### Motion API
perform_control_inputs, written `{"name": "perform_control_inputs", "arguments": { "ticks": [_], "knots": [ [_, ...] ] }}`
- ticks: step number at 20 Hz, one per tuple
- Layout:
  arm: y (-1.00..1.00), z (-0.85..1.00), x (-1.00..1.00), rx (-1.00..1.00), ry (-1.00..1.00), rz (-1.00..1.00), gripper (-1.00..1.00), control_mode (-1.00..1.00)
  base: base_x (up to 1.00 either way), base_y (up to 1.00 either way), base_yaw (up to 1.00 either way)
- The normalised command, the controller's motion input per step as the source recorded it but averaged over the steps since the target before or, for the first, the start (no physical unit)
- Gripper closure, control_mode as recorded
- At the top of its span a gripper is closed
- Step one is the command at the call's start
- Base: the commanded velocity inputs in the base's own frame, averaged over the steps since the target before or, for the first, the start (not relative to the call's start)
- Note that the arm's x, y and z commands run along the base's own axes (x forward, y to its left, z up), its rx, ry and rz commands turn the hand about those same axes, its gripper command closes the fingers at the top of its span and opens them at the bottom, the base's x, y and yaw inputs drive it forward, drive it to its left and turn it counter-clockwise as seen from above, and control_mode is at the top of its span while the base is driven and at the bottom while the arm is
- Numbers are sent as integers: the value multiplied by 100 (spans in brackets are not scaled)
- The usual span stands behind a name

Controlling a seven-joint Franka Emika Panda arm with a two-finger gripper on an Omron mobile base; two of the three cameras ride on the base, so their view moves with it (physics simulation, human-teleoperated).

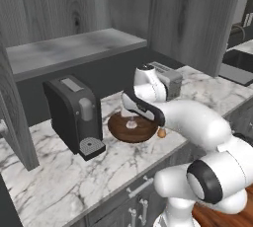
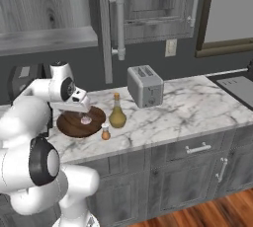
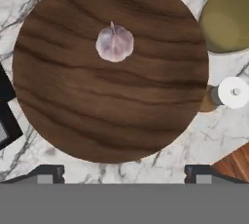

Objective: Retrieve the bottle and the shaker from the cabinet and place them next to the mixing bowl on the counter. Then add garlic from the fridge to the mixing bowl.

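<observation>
Round wood-grain mixing bowl [image 3: 97,106], lobed pale garlic [image 3: 115,43] inside

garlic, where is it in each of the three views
Left base view: the garlic lies in the mixing bowl, partly behind the arm.
Right base view: left of centre, in the bowl.
Hand view: upper centre, on the bowl's floor.
Shared landmark: the shaker beside the bowl.
</observation>
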Motion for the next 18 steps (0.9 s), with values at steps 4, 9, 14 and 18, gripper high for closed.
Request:
{"name": "perform_control_inputs", "arguments": {
  "ticks": [4,9,14,18],
  "knots": [
    [-9,66,-92,0,0,0,-100,-100,0,0,0],
    [-29,65,-83,0,0,0,-100,-100,0,0,0],
    [-29,57,-88,0,-1,0,-100,-100,0,0,0],
    [-6,56,-75,0,-4,0,-100,-100,0,0,0]
  ]
}}
